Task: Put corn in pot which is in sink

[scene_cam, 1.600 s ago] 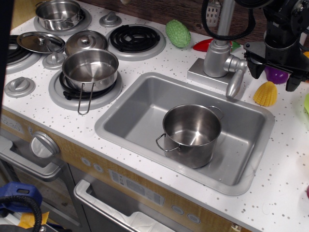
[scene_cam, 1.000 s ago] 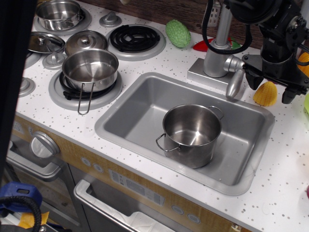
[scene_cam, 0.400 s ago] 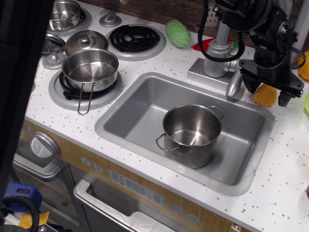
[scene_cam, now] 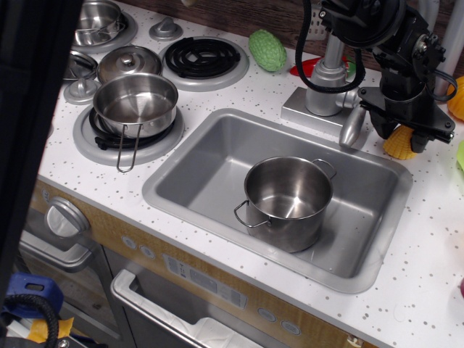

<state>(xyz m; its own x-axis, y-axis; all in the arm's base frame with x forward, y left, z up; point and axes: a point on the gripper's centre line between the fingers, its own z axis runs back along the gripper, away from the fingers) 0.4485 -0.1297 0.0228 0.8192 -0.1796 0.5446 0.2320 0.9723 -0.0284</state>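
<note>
The deep shiny steel pot [scene_cam: 288, 201] stands inside the grey rectangular plastic sink [scene_cam: 196, 170]. Behind the sink's far right corner, the black gripper [scene_cam: 399, 138] has its fingers apart around the small yellow ribbed corn [scene_cam: 397, 144] on the countertop.

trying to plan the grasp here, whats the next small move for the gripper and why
Probably close the fingers on the corn. The gripper is already low over it on the countertop behind the sink, one finger either side, with only the corn's lower part showing. The pot stands empty, so the corn must be picked up first.
</note>
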